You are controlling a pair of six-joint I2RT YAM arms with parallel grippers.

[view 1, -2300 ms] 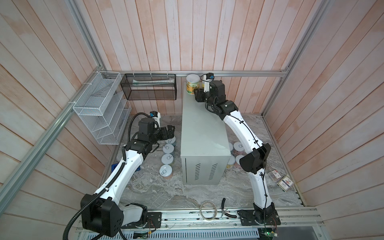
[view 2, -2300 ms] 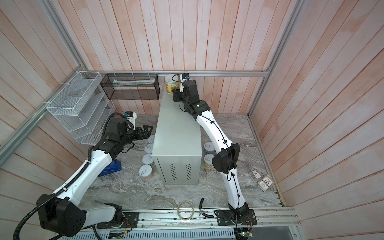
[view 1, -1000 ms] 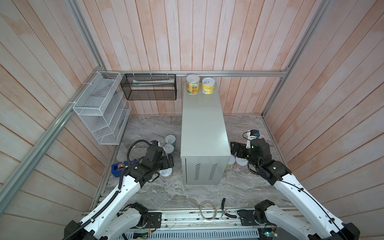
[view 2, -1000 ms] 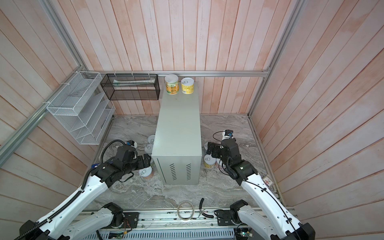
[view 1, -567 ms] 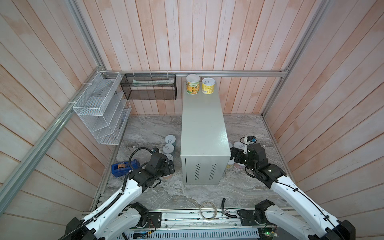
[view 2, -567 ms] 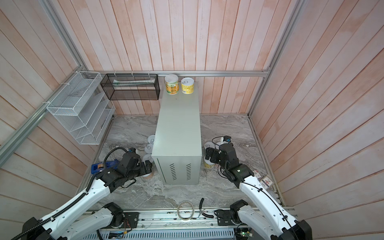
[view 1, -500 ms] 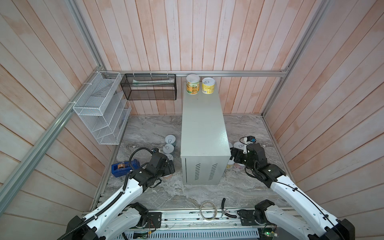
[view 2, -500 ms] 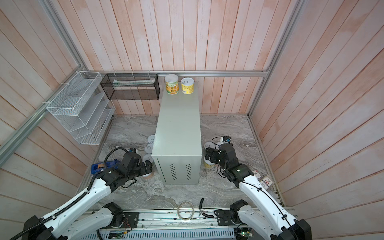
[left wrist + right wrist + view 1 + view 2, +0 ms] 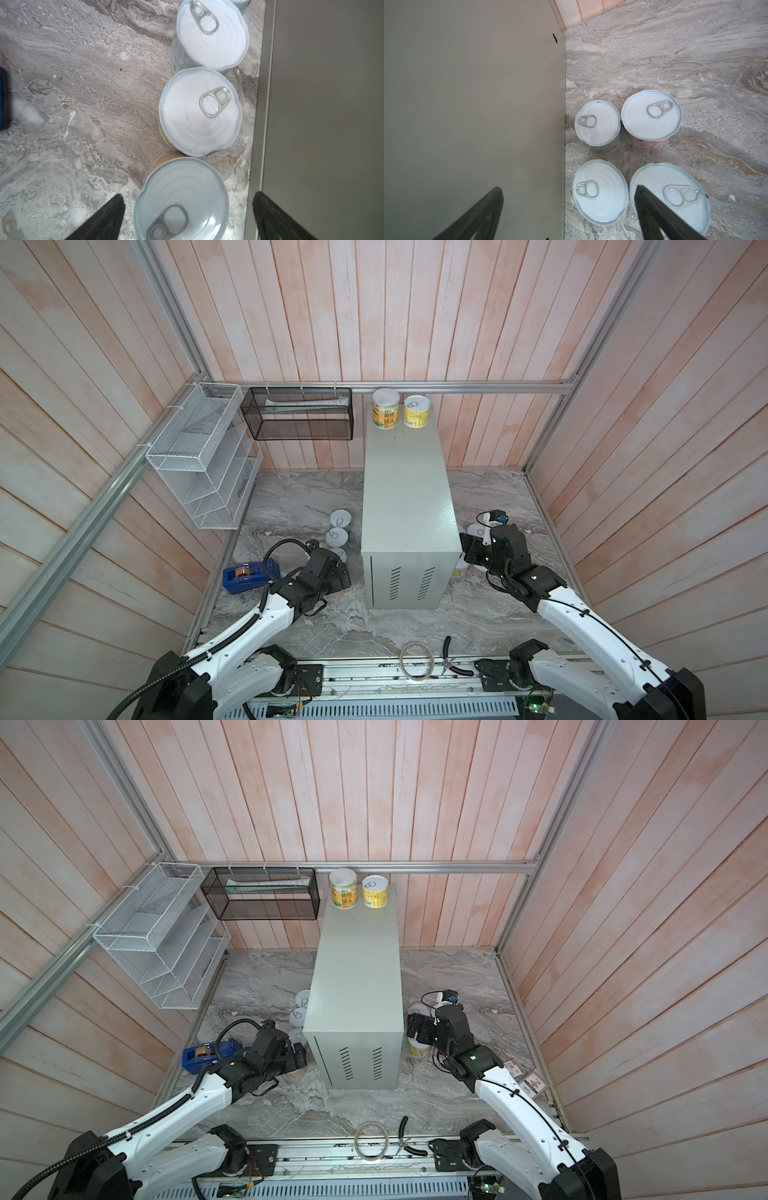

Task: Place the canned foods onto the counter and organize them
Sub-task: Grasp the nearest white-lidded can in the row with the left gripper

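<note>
Metal desk (image 9: 405,497): two cans (image 9: 385,408) stood at its far edge; others sat on marble (image 9: 291,497) beside it.
Left tool (image 9: 188,196): open astride orange can (image 9: 180,187); a jaw could scrape the desk.
Right tool (image 9: 568,188): open; a jaw might strike neighbouring lid (image 9: 668,197).

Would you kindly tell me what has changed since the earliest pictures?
The right hand let go of the yellow can at the counter's far end and drew back down, open, above the four cans beside it. The left hand came nearer, open over the orange-labelled can. The other can on top and the visible floor cans stayed put.
</note>
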